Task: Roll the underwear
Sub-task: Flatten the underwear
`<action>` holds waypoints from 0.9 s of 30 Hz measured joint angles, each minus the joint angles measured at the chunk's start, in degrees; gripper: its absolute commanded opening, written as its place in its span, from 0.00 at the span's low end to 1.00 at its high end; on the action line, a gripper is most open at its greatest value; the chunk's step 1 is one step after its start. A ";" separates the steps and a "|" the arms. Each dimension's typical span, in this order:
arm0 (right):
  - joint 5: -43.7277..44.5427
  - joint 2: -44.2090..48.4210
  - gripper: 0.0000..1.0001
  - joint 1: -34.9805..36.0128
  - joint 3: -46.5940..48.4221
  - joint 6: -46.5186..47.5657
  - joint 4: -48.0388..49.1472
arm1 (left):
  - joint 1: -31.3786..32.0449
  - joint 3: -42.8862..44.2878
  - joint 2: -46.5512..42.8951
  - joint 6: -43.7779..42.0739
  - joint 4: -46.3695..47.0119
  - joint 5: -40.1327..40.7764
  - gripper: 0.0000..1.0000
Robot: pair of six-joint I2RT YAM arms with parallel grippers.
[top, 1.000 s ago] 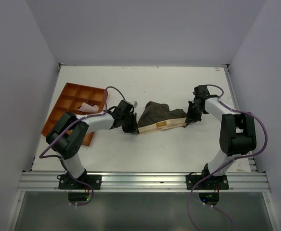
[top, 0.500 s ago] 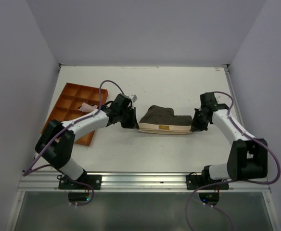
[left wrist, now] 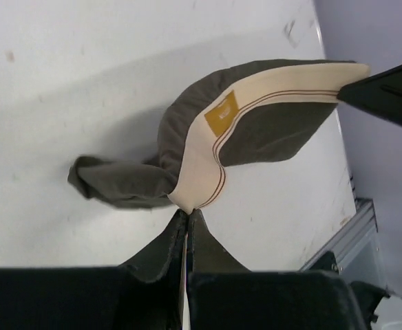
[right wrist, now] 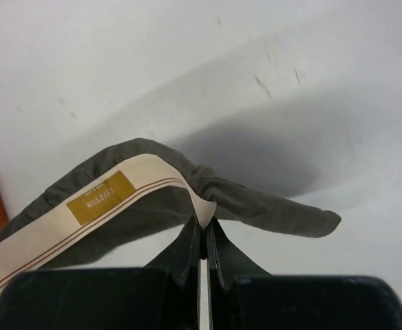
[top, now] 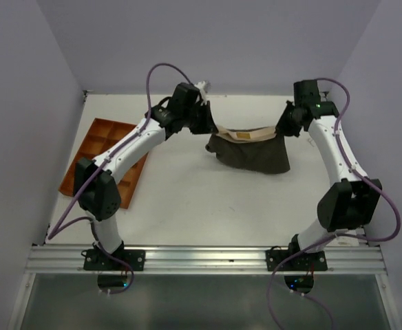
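Note:
The underwear (top: 252, 152), dark brownish-grey with a light tan waistband (top: 246, 134), hangs in the air between both arms over the far half of the table. My left gripper (top: 211, 122) is shut on the waistband's left end (left wrist: 187, 201). My right gripper (top: 281, 129) is shut on the waistband's right end (right wrist: 205, 212). The waistband sags between the two grips, and its mustard label (right wrist: 100, 198) faces the right wrist camera. The dark cloth (left wrist: 118, 182) droops below the band toward the table.
An orange compartment tray (top: 99, 146) lies at the left side of the table, partly under the left arm. The white table (top: 208, 199) ends at a metal rail (top: 201, 258) in front, with walls on three sides.
Both arms have lifted the underwear off the table and carried it toward the far wall. The right gripper shut on the waistband's right end. The garment now hangs slack.

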State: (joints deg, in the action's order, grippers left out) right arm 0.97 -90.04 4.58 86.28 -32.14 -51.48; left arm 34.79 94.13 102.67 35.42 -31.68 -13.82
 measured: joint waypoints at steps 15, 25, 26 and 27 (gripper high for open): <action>-1.75 -6.08 0.00 -2.12 12.02 5.01 2.82 | -7.54 9.18 5.86 -2.25 -0.94 1.22 0.00; -9.07 9.75 0.00 -0.33 -40.61 3.06 10.23 | -3.43 -39.04 -5.77 -0.11 9.88 -5.46 0.00; -9.49 10.97 0.00 -0.31 -42.71 2.86 10.38 | -2.29 -41.31 -6.32 0.11 10.45 -5.75 0.00; -9.55 12.20 0.00 -0.31 -44.06 2.69 10.40 | -1.25 -43.12 -7.02 0.50 10.93 -5.95 0.00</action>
State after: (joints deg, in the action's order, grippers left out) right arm -8.58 -77.84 4.27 42.22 -29.45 -41.08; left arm 33.54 51.00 95.66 35.92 -20.75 -19.77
